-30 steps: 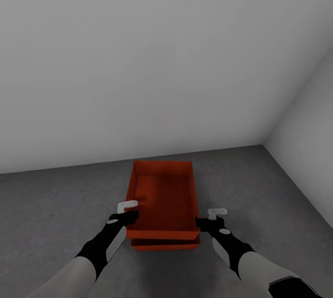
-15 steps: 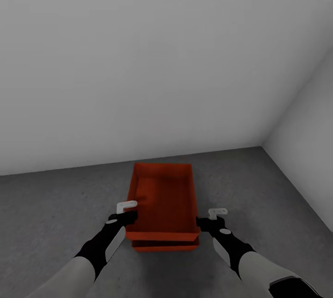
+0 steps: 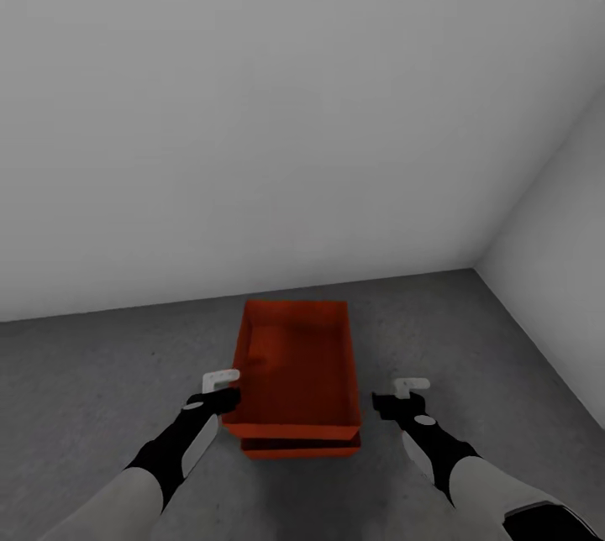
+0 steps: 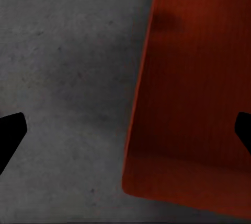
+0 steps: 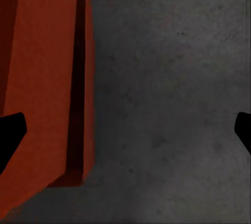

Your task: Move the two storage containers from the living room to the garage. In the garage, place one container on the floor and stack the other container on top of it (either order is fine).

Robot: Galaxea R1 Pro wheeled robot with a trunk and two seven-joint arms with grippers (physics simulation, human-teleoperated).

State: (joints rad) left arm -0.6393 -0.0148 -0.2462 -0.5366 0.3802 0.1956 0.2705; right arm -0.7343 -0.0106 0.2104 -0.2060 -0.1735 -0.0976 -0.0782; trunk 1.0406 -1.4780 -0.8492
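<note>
Orange-red upper storage container (image 3: 296, 373) sits nested on the lower storage container (image 3: 298, 447), lower centre of frame, on the dark concrete floor (image 3: 92, 390) by pale grey walls (image 3: 277, 104). Left gripper (image 3: 220, 400) and right gripper (image 3: 388, 403) flank it, both spread apart, holding nothing.

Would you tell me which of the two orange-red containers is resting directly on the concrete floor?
The lower container, of which a strip of rim shows at the near end, sits on the floor. The upper container, with its open inside visible, is nested on top.
</note>
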